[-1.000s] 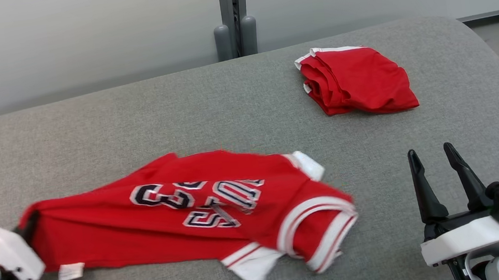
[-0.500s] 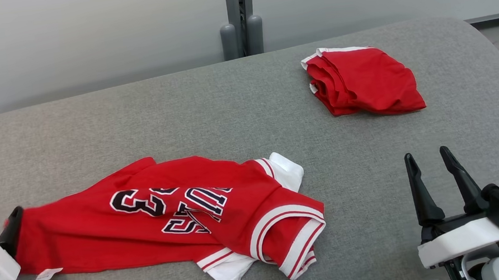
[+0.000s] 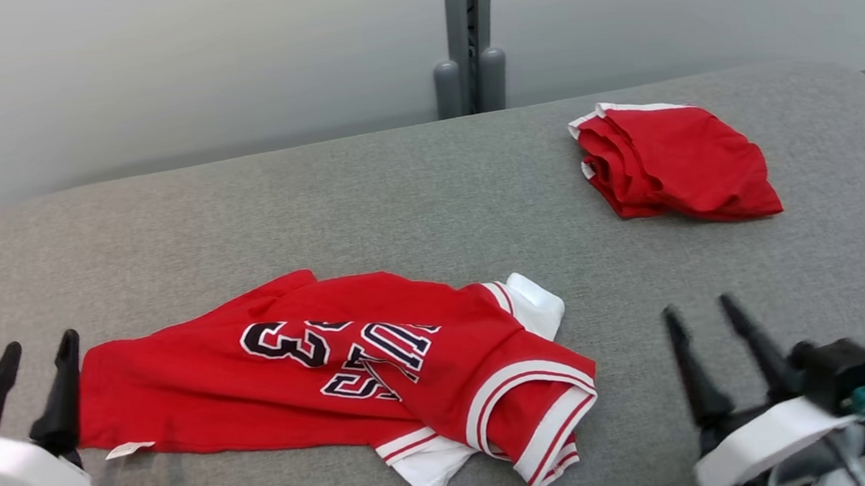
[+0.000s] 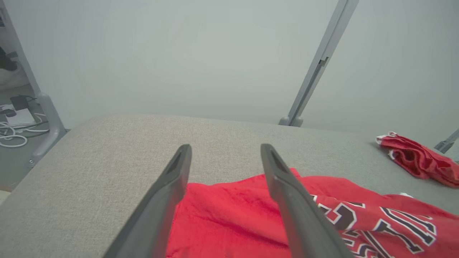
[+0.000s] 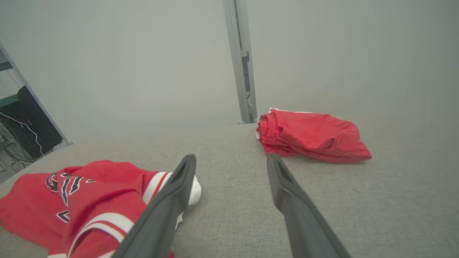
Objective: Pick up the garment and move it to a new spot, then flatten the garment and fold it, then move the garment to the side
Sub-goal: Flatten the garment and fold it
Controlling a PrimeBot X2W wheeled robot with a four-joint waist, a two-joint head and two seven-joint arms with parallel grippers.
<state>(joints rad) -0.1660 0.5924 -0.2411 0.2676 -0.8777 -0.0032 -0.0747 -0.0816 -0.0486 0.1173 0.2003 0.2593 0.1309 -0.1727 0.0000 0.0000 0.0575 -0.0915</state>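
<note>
- Freed from the jersey point(image 3: 318, 373) since a second ago, the left fingers point(image 3: 59, 390) now stand apart, empty, at the bench's point(image 3: 396, 191) near-left edge.
- Bench: grey, padded.
- Jersey: rumpled on the bench's near-left half.
- Folded red garment point(image 3: 687, 163): bench's far right.
- Right fingers point(image 3: 695, 368): apart, empty, bench's near right.

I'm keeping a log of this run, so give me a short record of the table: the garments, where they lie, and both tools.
table: grey, padded
jersey: red, white trim, rumpled, lying near the front
second garment: red, folded, far right
left tool: open, at the jersey's left edge, holding nothing
right tool: open, right of the jersey, holding nothing
stage: jersey set down, not yet flattened
</note>
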